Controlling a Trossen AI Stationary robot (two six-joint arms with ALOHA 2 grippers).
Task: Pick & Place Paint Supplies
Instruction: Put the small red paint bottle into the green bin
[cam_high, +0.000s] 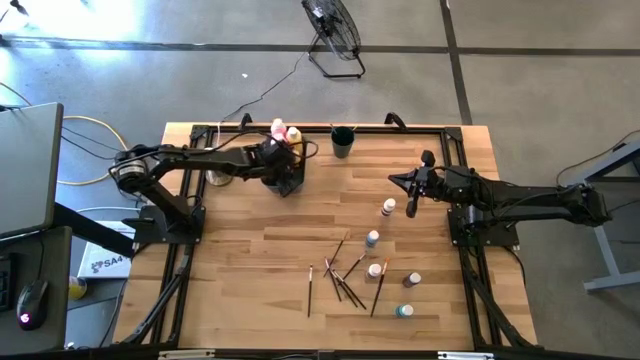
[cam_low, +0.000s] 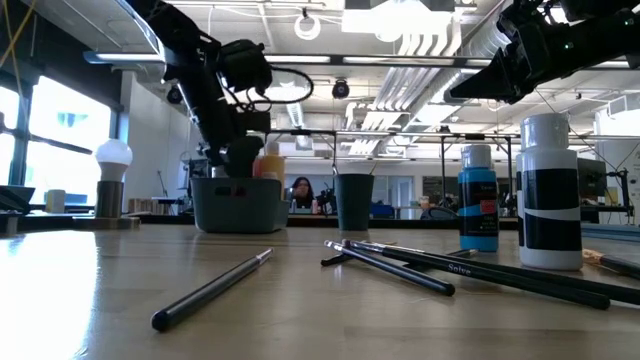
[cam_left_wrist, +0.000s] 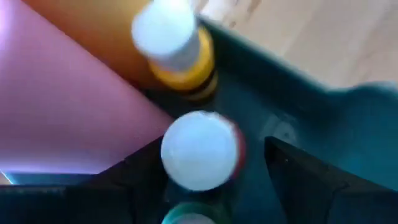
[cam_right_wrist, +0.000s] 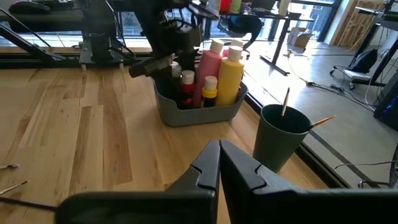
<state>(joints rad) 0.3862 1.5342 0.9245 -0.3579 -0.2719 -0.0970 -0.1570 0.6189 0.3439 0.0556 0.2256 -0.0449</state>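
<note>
With its fingers spread apart, the left gripper (cam_left_wrist: 205, 171) hangs over a red white-capped paint bottle (cam_left_wrist: 200, 149) standing in the grey plastic bin (cam_right_wrist: 199, 111), while several small bottles (cam_high: 373, 238) and dark-handled paintbrushes (cam_high: 345, 280) remain on the wooden table (cam_high: 240, 250); the right gripper (cam_right_wrist: 219, 163) waits shut.

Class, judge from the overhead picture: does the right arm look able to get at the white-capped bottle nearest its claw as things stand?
Probably yes. The right claw hangs shut beside the white-capped bottle, with bare table around it and nothing between. It must open first.
</note>
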